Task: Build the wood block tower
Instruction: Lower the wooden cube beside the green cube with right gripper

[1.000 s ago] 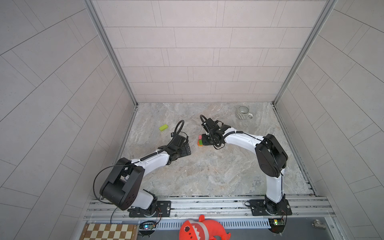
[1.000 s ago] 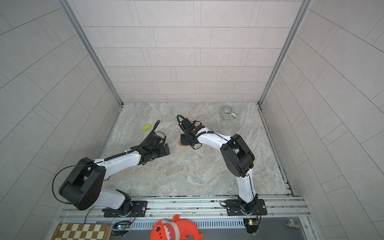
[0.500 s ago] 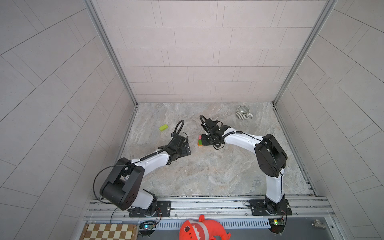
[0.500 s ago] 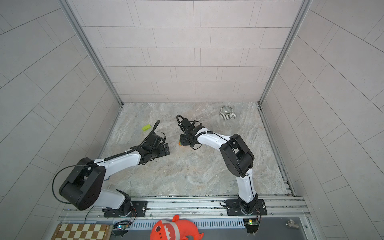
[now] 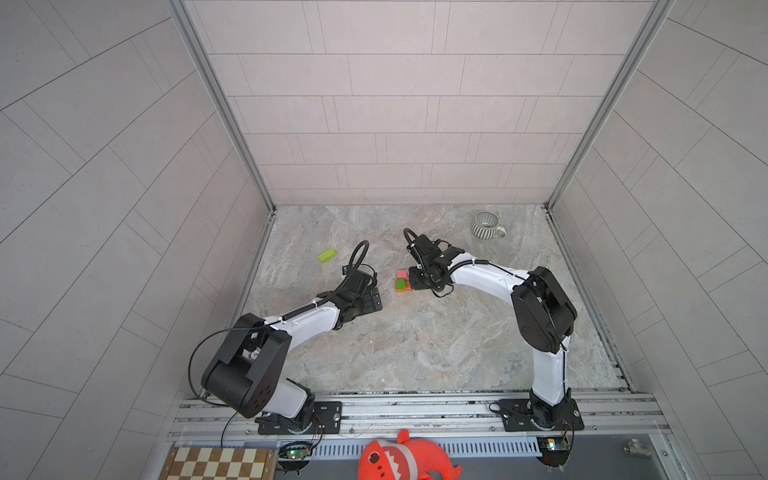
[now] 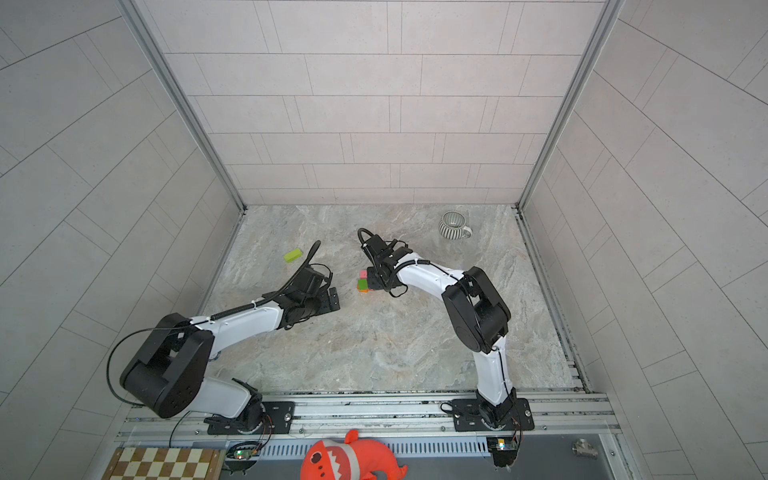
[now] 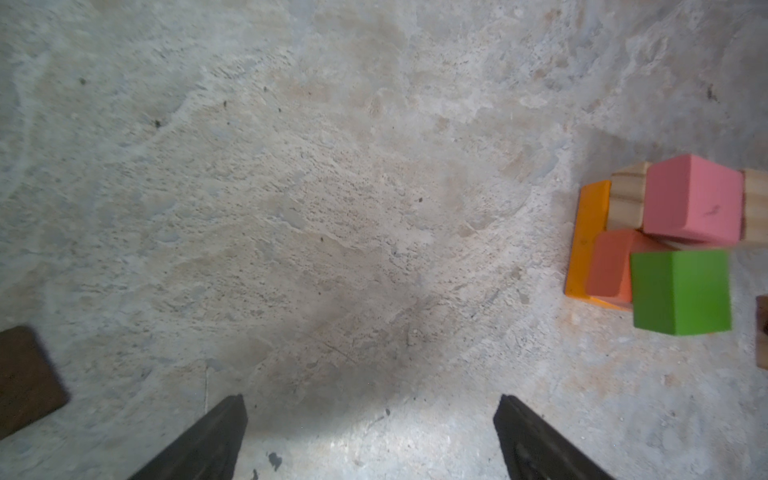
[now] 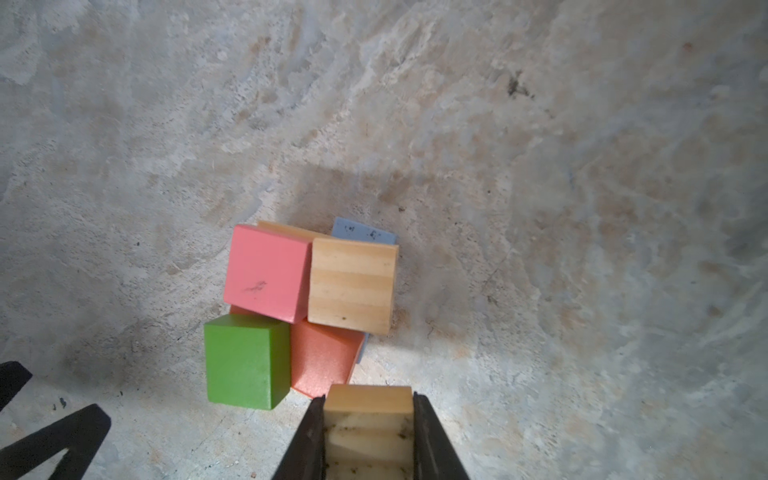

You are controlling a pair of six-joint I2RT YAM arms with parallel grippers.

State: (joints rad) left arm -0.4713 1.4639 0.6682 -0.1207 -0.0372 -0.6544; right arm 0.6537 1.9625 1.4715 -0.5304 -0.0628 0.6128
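at the far left in both top views a lime block [image 5: 327,254] lies alone on the table [image 5: 415,353], well apart from the rest. next comes the left gripper [image 5: 371,300], low over the table with its jaws spread wide and nothing between them; its wrist view shows a dark brown block [image 7: 25,374] lying flat near it. in the middle stands the wood block tower [image 5: 401,282], for now more a loose heap: a pink block [image 8: 266,278] and a green block [image 8: 245,361] are uppermost, a tan block [image 8: 351,286] is beside the pink one, an orange block [image 8: 324,365] and a blue block [image 8: 361,233] are under them, and none is squared to another. just right of it the right gripper [image 8: 368,401] is clamped on a second tan piece [image 8: 368,432], taken by two opposite flat sides, close by the heap. far right is a striped mug [image 5: 486,225]. i judge the blocks to be light, hard and rigid, with smooth painted faces that can slide a little, so a hold on two parallel sides near the middle is best, and a gentle set-down, because the heap may shift from a small push.
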